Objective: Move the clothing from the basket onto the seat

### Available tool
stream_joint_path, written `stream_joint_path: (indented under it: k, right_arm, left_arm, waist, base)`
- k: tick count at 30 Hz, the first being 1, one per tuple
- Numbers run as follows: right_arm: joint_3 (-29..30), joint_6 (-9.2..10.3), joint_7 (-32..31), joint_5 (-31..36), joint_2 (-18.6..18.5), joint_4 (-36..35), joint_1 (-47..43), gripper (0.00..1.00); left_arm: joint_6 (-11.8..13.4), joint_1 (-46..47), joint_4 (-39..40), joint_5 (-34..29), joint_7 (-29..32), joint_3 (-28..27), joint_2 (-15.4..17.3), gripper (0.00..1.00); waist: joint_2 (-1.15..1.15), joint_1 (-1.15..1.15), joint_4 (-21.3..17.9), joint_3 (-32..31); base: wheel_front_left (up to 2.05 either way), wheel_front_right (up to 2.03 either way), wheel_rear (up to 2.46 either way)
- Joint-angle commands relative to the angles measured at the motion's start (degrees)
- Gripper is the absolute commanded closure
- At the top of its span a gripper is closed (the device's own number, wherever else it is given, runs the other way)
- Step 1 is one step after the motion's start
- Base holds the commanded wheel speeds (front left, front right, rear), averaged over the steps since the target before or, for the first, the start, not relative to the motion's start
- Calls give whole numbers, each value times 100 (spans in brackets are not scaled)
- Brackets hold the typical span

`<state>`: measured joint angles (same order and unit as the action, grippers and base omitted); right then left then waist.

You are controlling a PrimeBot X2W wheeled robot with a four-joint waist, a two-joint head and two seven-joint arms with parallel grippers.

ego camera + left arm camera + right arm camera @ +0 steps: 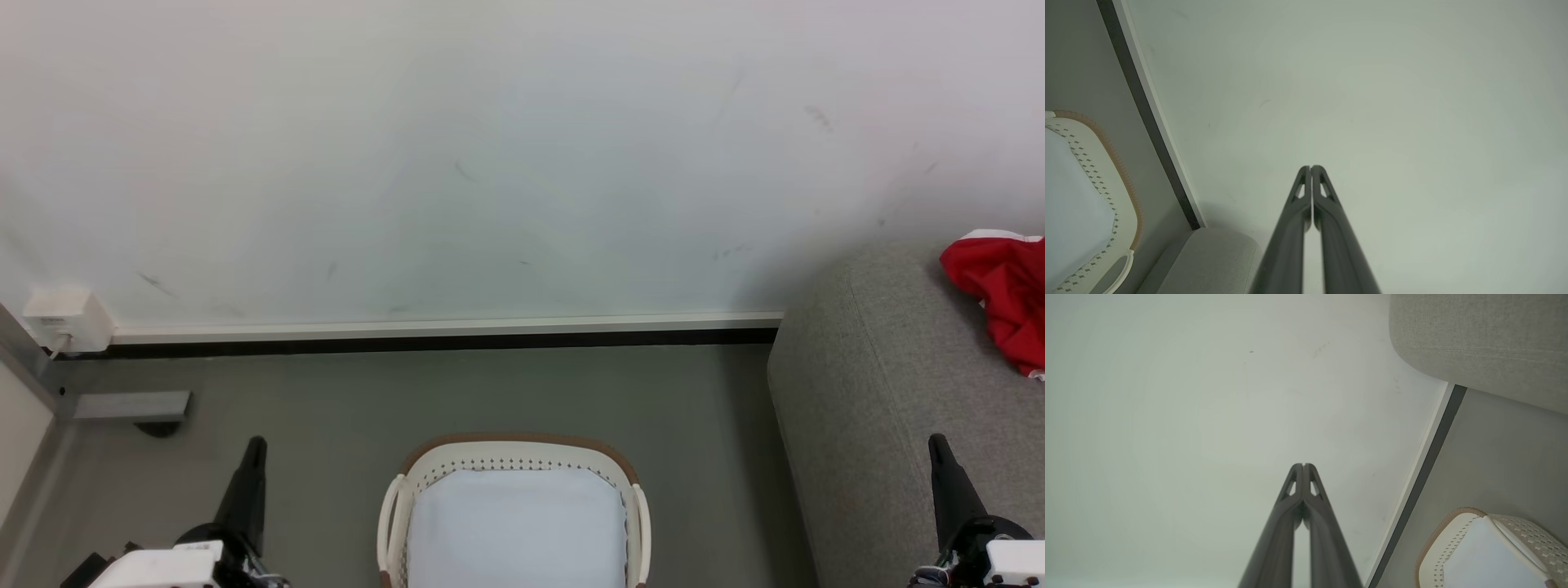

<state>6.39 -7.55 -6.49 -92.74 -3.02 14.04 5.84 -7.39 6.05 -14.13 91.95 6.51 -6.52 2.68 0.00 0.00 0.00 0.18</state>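
The cream-white basket (514, 457) with a brown rim stands on the floor at the bottom centre of the head view, and its pale flat bottom lies bare. Red clothing (1000, 286) with white trim rests on the grey seat (882, 392) at the right edge. My left gripper (256, 445) is shut at the lower left, left of the basket, holding nothing. My right gripper (937, 443) is shut at the lower right, over the seat's front part. In the left wrist view the fingertips (1310, 167) meet before the wall, with the basket (1098, 171) at left. The right wrist view shows its gripper (1303, 465) shut and the basket (1457, 535) at the lower right.
A white wall (490, 163) with a white and black skirting board (441, 336) runs behind the basket. A white socket box (65, 318) and a grey metal bracket (131, 404) sit at the far left. Grey floor (506, 392) lies between wall and basket.
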Motion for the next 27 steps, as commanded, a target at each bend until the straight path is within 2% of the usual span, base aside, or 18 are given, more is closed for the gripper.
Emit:
stream_joint_path:
  k: [1, 27]
  right_arm:
    - [25, 12, -13, 48, 4, -16, 70, 100]
    - [30, 12, -20, 52, 5, -16, 71, 100]
  left_arm:
    - [-25, 47, 18, 86, 24, -12, 38, 100]
    - [-26, 47, 17, 86, 24, -11, 38, 100]
  waist:
    - [0, 0, 0, 0]
    - [0, 0, 0, 0]
  base:
    - [0, 0, 0]
    - [0, 0, 0]
